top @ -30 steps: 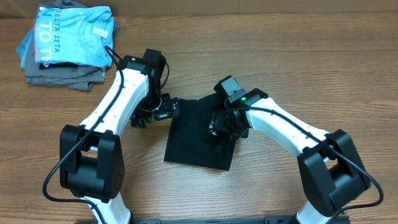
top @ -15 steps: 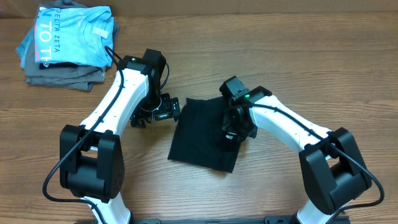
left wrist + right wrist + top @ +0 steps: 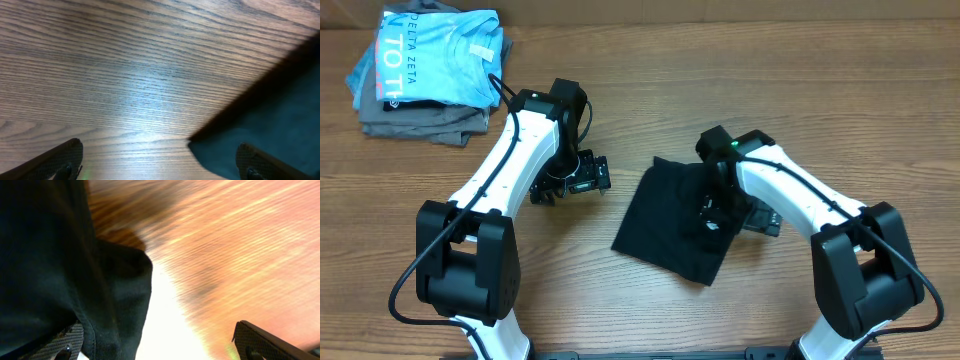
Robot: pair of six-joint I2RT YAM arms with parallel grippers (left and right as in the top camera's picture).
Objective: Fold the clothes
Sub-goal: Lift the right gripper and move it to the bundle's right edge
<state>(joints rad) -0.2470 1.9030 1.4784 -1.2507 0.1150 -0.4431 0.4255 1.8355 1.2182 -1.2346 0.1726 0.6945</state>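
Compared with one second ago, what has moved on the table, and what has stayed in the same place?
The right gripper moved toward its own side of the table. The folded black T-shirt slid along with it and turned a little, so it now lies apart from the left gripper. Both pairs of jaws are open now. The left gripper and the folded stack stayed in place.

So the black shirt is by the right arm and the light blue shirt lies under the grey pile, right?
No. The overhead view shows the light blue shirt on top of the grey pile; the black shirt is by the right arm.
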